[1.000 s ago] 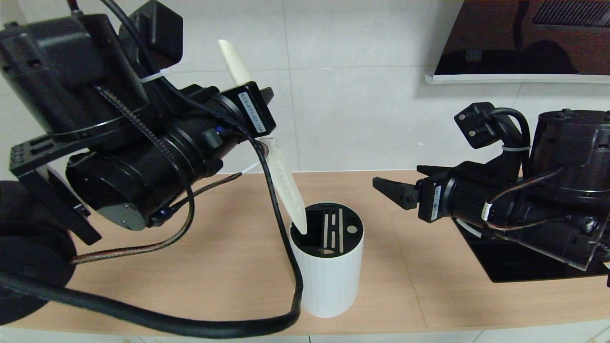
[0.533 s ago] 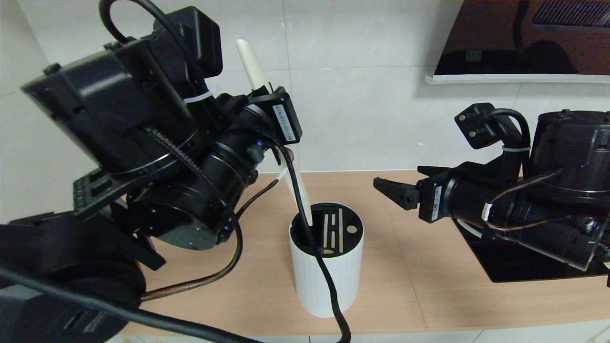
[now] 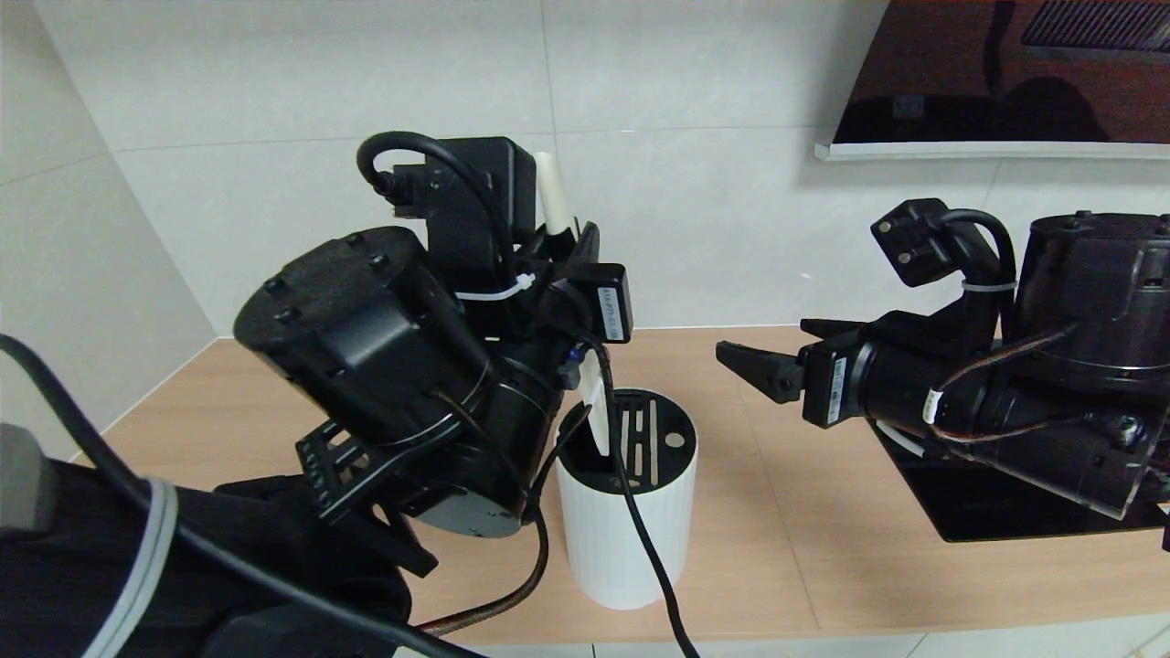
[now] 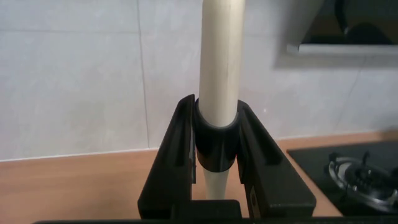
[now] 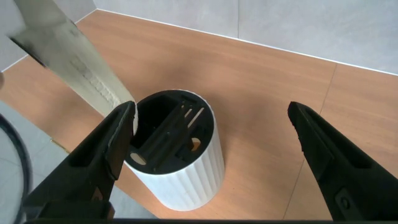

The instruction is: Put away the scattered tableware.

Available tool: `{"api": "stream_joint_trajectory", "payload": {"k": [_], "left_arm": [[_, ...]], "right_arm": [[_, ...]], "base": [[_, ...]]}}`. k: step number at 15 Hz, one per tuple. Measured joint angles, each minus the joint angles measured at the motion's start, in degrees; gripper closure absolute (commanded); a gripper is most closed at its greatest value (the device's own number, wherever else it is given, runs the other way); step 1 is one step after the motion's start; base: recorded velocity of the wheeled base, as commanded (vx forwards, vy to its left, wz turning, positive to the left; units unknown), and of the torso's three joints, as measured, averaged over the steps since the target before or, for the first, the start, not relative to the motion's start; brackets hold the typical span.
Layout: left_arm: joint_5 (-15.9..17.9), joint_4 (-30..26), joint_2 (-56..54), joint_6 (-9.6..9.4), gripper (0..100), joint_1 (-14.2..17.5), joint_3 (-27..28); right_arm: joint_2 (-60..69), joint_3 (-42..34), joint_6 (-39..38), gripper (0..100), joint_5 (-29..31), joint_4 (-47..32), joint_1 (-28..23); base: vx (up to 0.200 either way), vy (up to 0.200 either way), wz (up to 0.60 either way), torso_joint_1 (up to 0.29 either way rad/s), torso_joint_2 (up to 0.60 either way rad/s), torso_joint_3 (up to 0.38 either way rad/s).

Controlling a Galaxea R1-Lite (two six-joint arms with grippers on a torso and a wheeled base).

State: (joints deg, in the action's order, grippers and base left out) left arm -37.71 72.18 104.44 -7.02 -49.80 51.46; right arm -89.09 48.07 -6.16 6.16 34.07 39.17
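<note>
While the left tool (image 3: 569, 245) is clenched on the cream handle of a knife (image 3: 551, 187), the pale blade slants down from it. The blade's tip reaches into the wide opening in the black slotted top of a white ribbed knife holder (image 3: 627, 525). The holder stands upright on the wooden table (image 3: 823, 557), just below the middle of the head frame. From the left wrist camera, two black fingers (image 4: 180, 143) press a dark collar on the handle from either side. At the right of the head frame the right tool (image 3: 763, 336) hangs above the table, released, its fingers spread wide and holding nothing. It points toward the holder but stays apart from it. A black hob (image 3: 987, 516) lies at lower right, and a dark range hood (image 3: 1005, 73) hangs at upper right.
</note>
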Motion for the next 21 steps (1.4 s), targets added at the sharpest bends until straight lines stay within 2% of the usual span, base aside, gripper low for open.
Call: {"api": "stream_joint_trajectory", "payload": {"k": [12,17,19,21], "left_arm": [[-0.2,2.3,6.4,0.27,100,0.0,0.0],[-1.5,3.1,8.9,0.54,100,0.1,-0.2],[-2.0,5.3,10.3,0.51,100,0.1,-0.4],[-4.4,7.9,12.2,0.46,100,0.1,-0.4]], "right_arm": [[-0.2,-0.1,0.0,0,0.0,0.0,0.0],[-0.6,-0.2,0.0,0,0.0,0.0,0.0],[-0.8,-0.2,0.0,0,0.0,0.0,0.0],[-0.8,-0.2,0.0,0,0.0,0.0,0.0]], "base": [[0.0,0.0,0.0,0.0,0.0,0.0],[0.0,0.0,0.0,0.0,0.0,0.0],[0.0,0.0,0.0,0.0,0.0,0.0],[0.0,0.0,0.0,0.0,0.0,0.0]]}}
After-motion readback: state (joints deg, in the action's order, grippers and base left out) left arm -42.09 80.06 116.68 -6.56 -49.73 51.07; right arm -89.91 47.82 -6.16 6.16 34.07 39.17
